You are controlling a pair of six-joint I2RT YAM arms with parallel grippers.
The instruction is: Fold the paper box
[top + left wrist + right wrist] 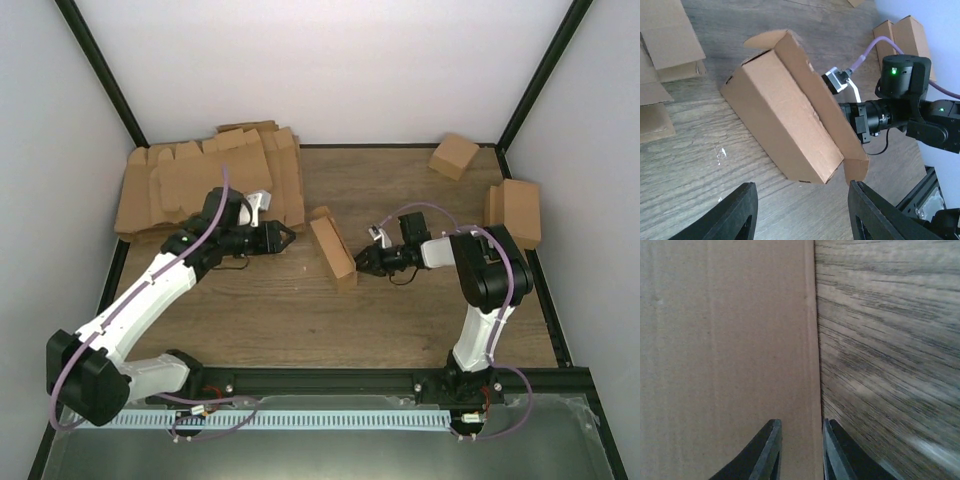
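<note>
left tool (801,190) released beside paper box (785,115); right tool (801,435) at its edge, grip unclear

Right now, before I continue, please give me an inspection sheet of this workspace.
Surface: wooden table, one small pale mark.
Job's things: paper box partly folded, long flap not closed, mid-table.
Clutter: pile of flat blanks far left; small box and folded boxes at right.
Grippers: left gripper open, short of the box; right gripper fingers near together at its panel, grip unclear.
Cables: purple cables along both arms.
Surroundings: white walls, black frame.
</note>
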